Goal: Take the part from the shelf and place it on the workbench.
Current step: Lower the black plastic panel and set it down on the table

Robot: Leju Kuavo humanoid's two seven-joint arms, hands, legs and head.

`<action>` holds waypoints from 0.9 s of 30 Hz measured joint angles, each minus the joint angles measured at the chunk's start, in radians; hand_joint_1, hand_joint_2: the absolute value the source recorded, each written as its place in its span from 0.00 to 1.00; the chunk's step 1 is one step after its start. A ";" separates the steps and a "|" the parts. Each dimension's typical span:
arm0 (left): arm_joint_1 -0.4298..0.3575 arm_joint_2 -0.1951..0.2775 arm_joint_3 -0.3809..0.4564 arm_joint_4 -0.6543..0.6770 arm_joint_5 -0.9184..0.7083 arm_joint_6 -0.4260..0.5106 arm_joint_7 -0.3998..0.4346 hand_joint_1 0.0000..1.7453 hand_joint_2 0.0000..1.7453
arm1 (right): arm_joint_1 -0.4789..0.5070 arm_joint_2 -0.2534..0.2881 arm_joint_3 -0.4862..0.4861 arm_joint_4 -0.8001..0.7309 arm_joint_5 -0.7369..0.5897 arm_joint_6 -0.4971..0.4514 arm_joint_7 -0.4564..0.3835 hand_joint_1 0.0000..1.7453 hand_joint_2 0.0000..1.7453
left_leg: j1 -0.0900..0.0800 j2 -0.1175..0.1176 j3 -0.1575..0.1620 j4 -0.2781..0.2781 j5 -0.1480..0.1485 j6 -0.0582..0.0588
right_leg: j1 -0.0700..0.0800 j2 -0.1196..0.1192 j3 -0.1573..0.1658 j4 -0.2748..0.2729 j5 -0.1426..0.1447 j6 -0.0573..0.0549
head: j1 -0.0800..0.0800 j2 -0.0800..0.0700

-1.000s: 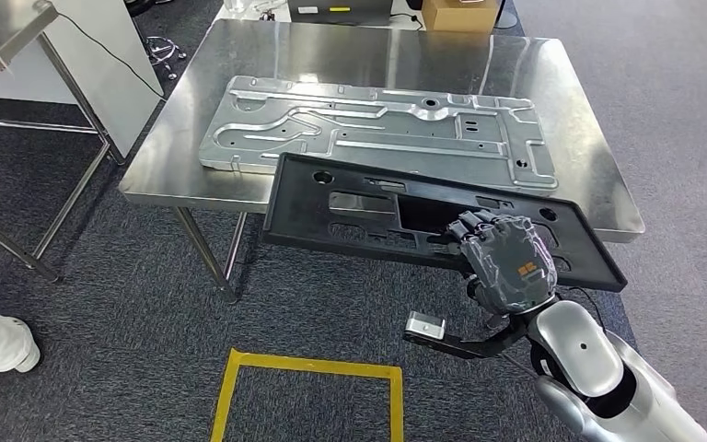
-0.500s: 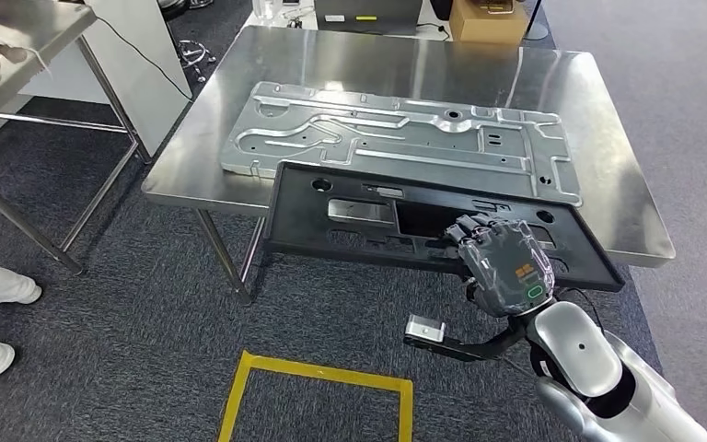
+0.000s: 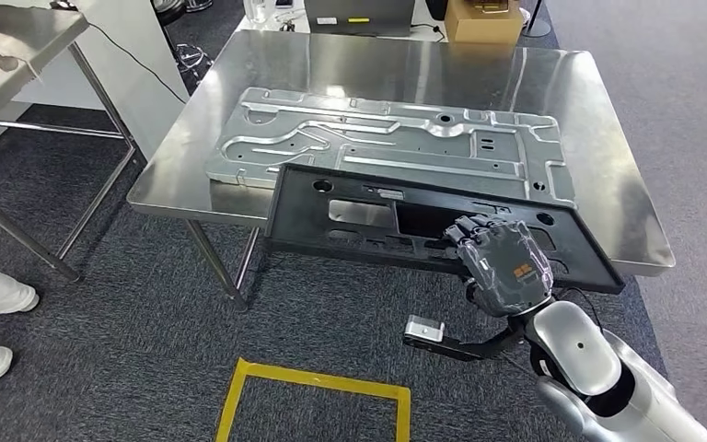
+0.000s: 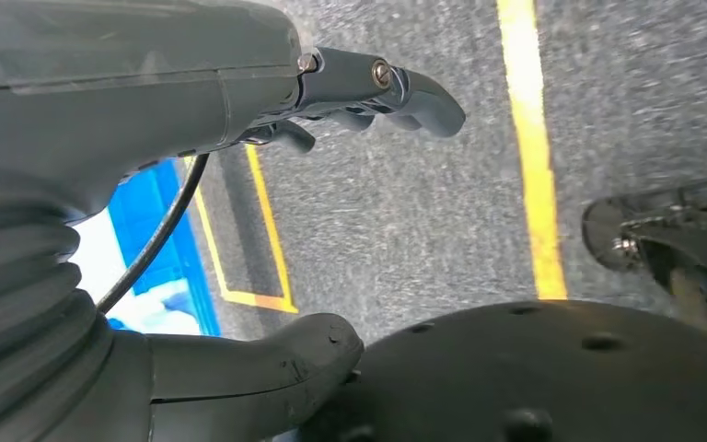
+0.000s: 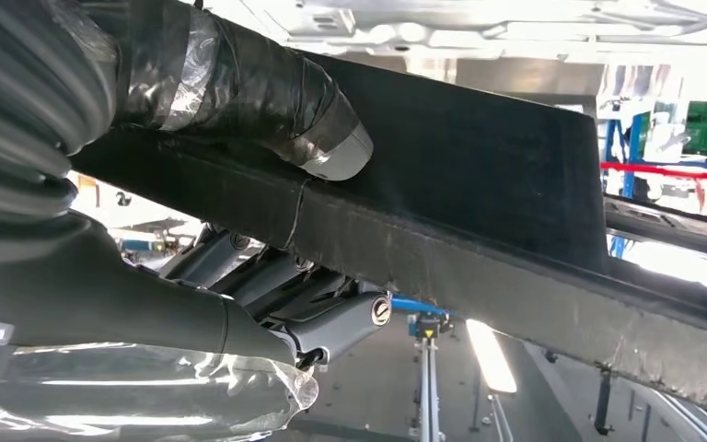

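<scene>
Steel workbench point(image 3: 193, 175) carries a flat silver stamped metal plate point(image 3: 396, 143). Overlapping its near edge, the long black plastic frame part point(image 3: 350, 216) is gripped by the right hand point(image 3: 502, 262); the fingers underneath are hidden. Left hand point(image 4: 368, 83) hangs empty, fingers apart. Compared with before, the view shifted slightly.

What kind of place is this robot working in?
Probably a factory floor or workshop test area: a stainless steel workbench carries a stamped metal panel, yellow floor tape marks a standing spot, and the right hand holds a black plastic panel.
</scene>
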 joint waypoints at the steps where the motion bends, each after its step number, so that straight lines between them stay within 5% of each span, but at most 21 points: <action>1: 0.000 0.000 0.000 0.000 0.001 0.000 0.000 0.00 1.00 | -0.001 0.000 0.000 0.000 0.000 0.000 0.000 0.97 1.00 | -0.003 0.000 0.013 -0.028 0.003 0.004 | 0.001 0.000 0.002 -0.001 -0.004 0.004 | 0.000 0.000; 6: -0.001 0.000 -0.001 -0.001 0.010 0.001 -0.001 0.00 1.00 | -0.008 -0.001 0.001 0.000 -0.004 0.002 -0.002 0.97 1.00 | 0.000 -0.001 0.045 -0.065 -0.010 0.027 | 0.000 0.000 -0.003 0.029 -0.032 0.030 | 0.001 0.000; 9: -0.001 -0.001 -0.002 -0.001 0.014 0.002 -0.001 0.00 1.00 | -0.013 -0.001 0.004 0.004 -0.006 0.009 -0.002 0.97 1.00 | -0.001 -0.001 0.062 -0.072 -0.020 0.042 | -0.002 0.002 -0.117 0.217 -0.098 0.039 | 0.001 0.000; 11: -0.002 -0.002 -0.004 -0.001 0.015 0.001 -0.001 0.00 1.00 | -0.016 -0.001 0.010 0.009 -0.008 0.018 -0.005 0.97 1.00 | -0.002 -0.004 0.075 -0.071 -0.031 0.043 | -0.003 0.002 -0.171 0.271 -0.080 0.042 | 0.001 0.000; 14: -0.002 -0.003 -0.005 -0.001 0.018 0.001 -0.001 0.00 1.00 | -0.040 0.002 0.020 0.017 -0.011 0.036 -0.012 0.97 1.00 | -0.004 -0.008 0.103 -0.067 -0.054 0.036 | -0.002 0.002 -0.127 0.114 0.051 0.035 | 0.001 0.000; 16: -0.003 -0.006 -0.005 -0.001 0.023 0.000 -0.001 0.00 1.00 | -0.070 0.009 0.027 0.026 -0.011 0.052 -0.016 0.97 1.00 | -0.007 -0.008 0.109 -0.063 -0.066 0.027 | 0.004 0.003 -0.092 0.026 0.084 0.024 | 0.001 0.000; 21: -0.010 -0.011 -0.005 -0.001 0.039 0.000 -0.003 0.00 1.00 | -0.171 0.084 0.066 0.076 0.001 0.097 -0.021 0.97 1.00 | -0.007 -0.002 0.103 -0.035 -0.095 -0.003 | -0.002 0.008 -0.072 -0.005 0.075 -0.004 | 0.001 0.000; 25: -0.012 -0.012 -0.005 -0.001 0.043 0.002 -0.003 0.00 1.00 | -0.237 0.160 0.107 0.127 0.004 0.116 -0.021 0.97 1.00 | 0.002 -0.001 -0.039 0.200 -0.177 -0.021 | -0.005 0.004 -0.052 -0.009 0.059 -0.017 | 0.000 0.000; 27: -0.009 -0.012 -0.005 -0.001 0.044 0.003 -0.003 0.00 1.00 | -0.248 0.184 0.121 0.142 0.004 0.117 -0.022 0.97 1.00 | 0.006 -0.001 -0.063 0.198 -0.134 -0.025 | -0.006 0.003 -0.039 -0.007 0.047 -0.013 | 0.000 0.000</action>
